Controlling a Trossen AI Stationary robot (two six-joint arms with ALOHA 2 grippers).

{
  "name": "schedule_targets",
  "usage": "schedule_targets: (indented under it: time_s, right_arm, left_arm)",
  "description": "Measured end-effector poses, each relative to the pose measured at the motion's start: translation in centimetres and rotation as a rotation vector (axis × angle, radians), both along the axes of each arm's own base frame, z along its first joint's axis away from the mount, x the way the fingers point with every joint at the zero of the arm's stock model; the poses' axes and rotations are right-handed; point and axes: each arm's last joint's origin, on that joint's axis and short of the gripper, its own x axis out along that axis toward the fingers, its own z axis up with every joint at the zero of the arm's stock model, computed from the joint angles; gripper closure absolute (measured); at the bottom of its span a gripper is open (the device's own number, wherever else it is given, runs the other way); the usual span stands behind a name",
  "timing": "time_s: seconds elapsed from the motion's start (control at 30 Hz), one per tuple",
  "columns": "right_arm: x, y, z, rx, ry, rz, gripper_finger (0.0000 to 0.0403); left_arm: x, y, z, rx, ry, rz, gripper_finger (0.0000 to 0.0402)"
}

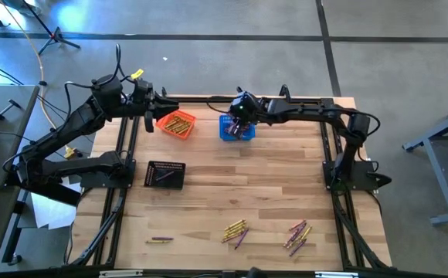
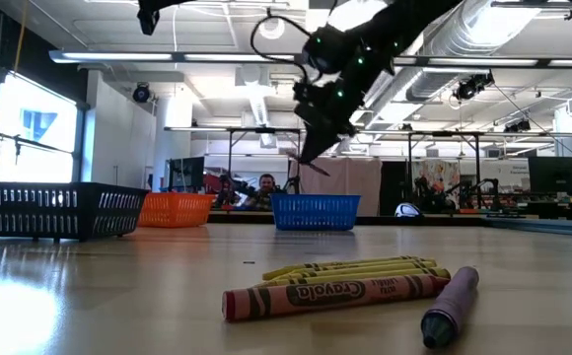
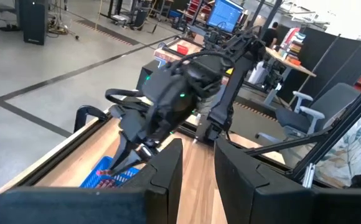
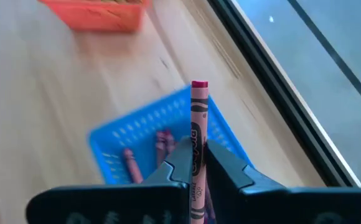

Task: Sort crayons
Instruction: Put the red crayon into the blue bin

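My right gripper (image 4: pixel 197 163) hangs over the blue basket (image 4: pixel 159 134) at the table's far middle, shut on a red crayon (image 4: pixel 198 118). Other red crayons (image 4: pixel 162 144) lie in that basket. My left gripper (image 3: pixel 198 168) waits open and holding nothing, raised beside the orange basket (image 1: pixel 177 123), which holds yellow crayons. A black basket (image 1: pixel 165 174) stands on the left. Loose crayons lie flat near the front edge: a few at the left (image 1: pixel 160 240), a yellow bunch (image 1: pixel 235 231) and a mixed bunch (image 1: pixel 297 235). My right gripper pinches the red crayon's lower half (image 4: pixel 197 152) between its two fingers (image 4: pixel 177 163). The crayon lies across the fingers, and its free end (image 4: pixel 199 85) sticks out beside the fingertips. The fingers slant down from the table's right side. The crayon is lifted clear above the blue basket.
Black rails (image 1: pixel 127 185) run along the table's left, right and far sides. The bare wood (image 1: pixel 247 185) between the baskets and the front crayons is free room. A person (image 2: pixel 266 187) sits in the room beyond the far edge.
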Motion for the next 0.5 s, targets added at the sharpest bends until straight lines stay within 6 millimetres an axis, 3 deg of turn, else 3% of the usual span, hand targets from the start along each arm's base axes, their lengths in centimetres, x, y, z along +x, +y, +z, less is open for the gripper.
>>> schedule_targets:
  time_s: [0.2,0.5]
  right_arm:
    - [-1.5,-1.7,-1.6,0.066,0.028,-0.023,0.0384]
    - [-1.9,-1.7,-2.1,0.172,-0.001,-0.045,0.0384]
  left_arm:
    - [0.0,0.2,0.0,0.018,0.007,0.074,0.0321]
    - [-0.1,0.4,0.0,0.062,0.020,0.149,0.0321]
